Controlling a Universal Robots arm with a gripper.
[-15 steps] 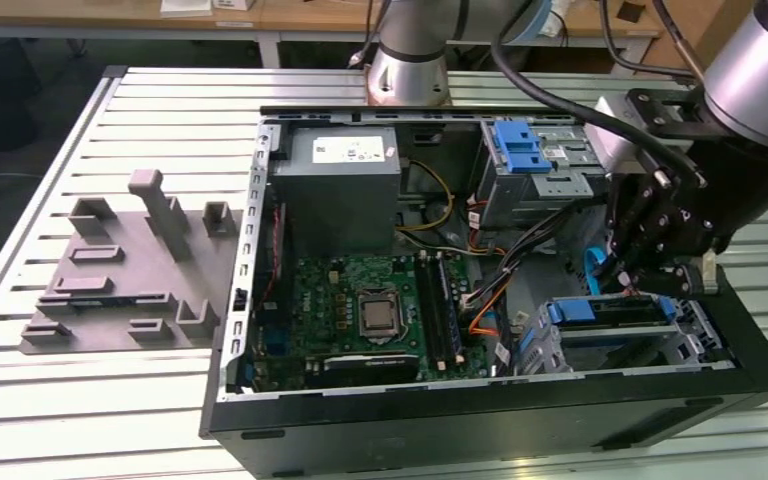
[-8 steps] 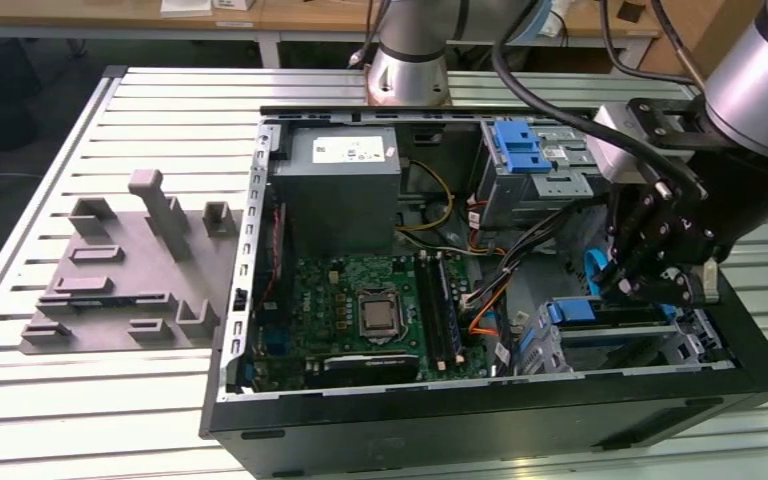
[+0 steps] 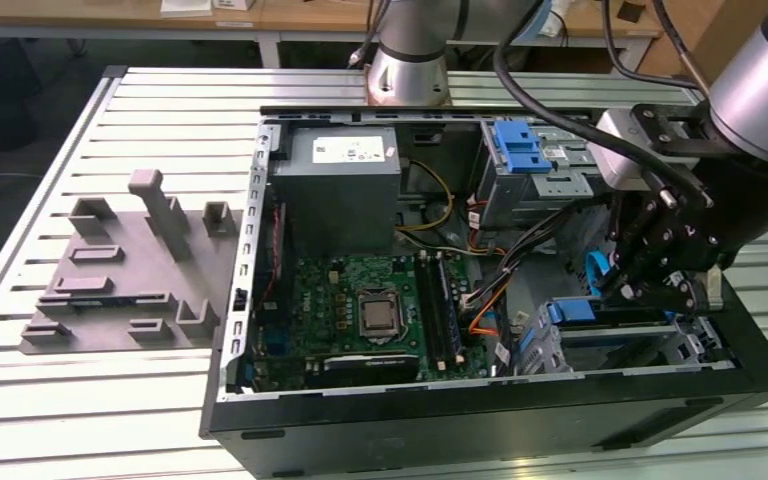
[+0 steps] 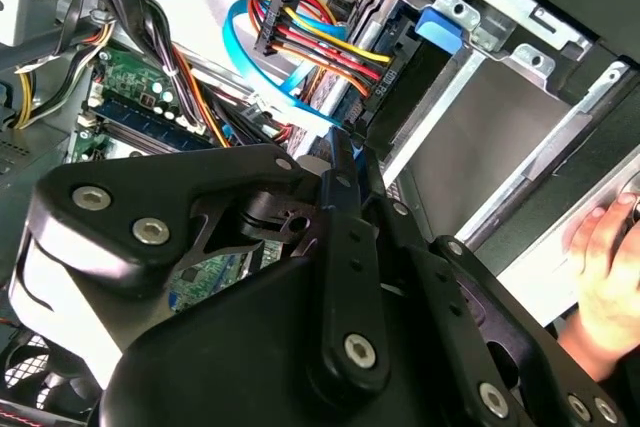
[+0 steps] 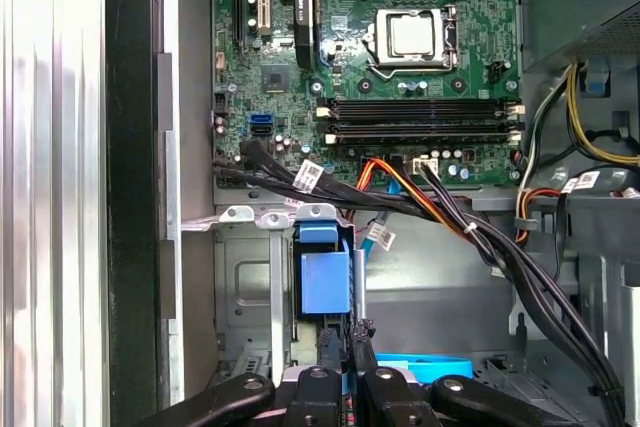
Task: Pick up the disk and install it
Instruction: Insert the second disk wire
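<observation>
- Disk (image 5: 325, 282): likely stiff, fairly heavy for its size and sensitive to knocks; best taken by the blue plastic bracket at its edges, not the labelled face.
- Seated on edge in the drive cage (image 5: 245, 287) at the computer case's corner, its blue bracket end and long upper edge showing.
- Just beyond the tips of the gripper (image 5: 345, 337), in line with them; contact impossible to tell.
- Fingers drawn almost together, something thin probably clamped between them.
</observation>
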